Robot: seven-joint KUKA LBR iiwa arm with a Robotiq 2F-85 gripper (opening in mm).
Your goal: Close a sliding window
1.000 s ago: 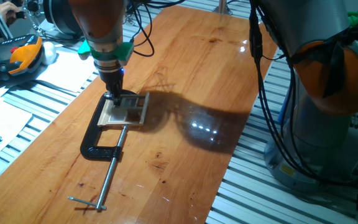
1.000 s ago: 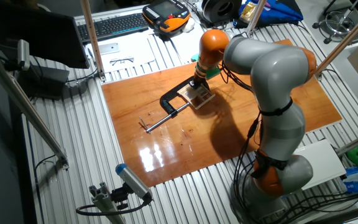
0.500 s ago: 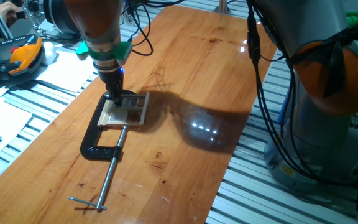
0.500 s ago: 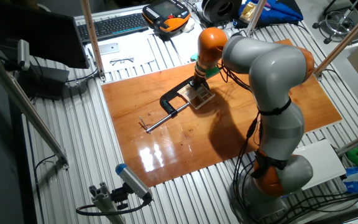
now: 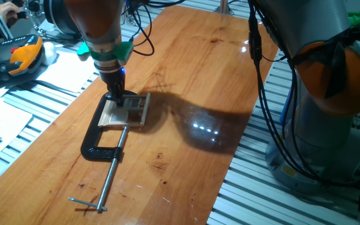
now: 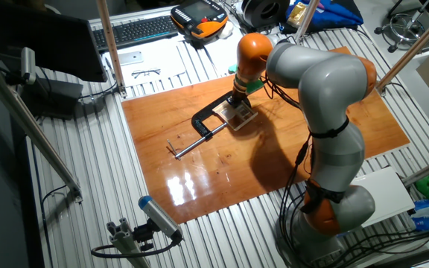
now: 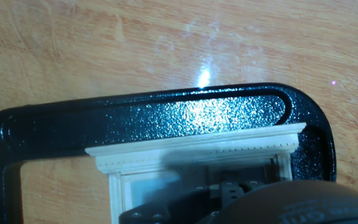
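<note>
The sliding window (image 5: 125, 110) is lying flat on the wooden table (image 5: 192, 81), held inside the jaw opening of the black C-clamp (image 5: 99, 145), whose long steel screw (image 5: 112, 169) is pointing toward the near table edge. The gripper (image 5: 114, 95) is pressing down at the far end of the frame, fingertips touching or nearly touching the sash area. In the other fixed view the gripper (image 6: 236, 100) is sitting over the window (image 6: 240, 114) likewise. Finger state: shut, with nothing between the fingers; the hand view is showing only dark hardware low in the frame.

Progress, as a judgement: contact stage; cannot tell whether the slide is under way. Sash position is not readable, so closure is unconfirmed; remaining is pushing the sash home and withdrawing.

Markings: 0 legible labels or writing on window, clamp or arm.
</note>
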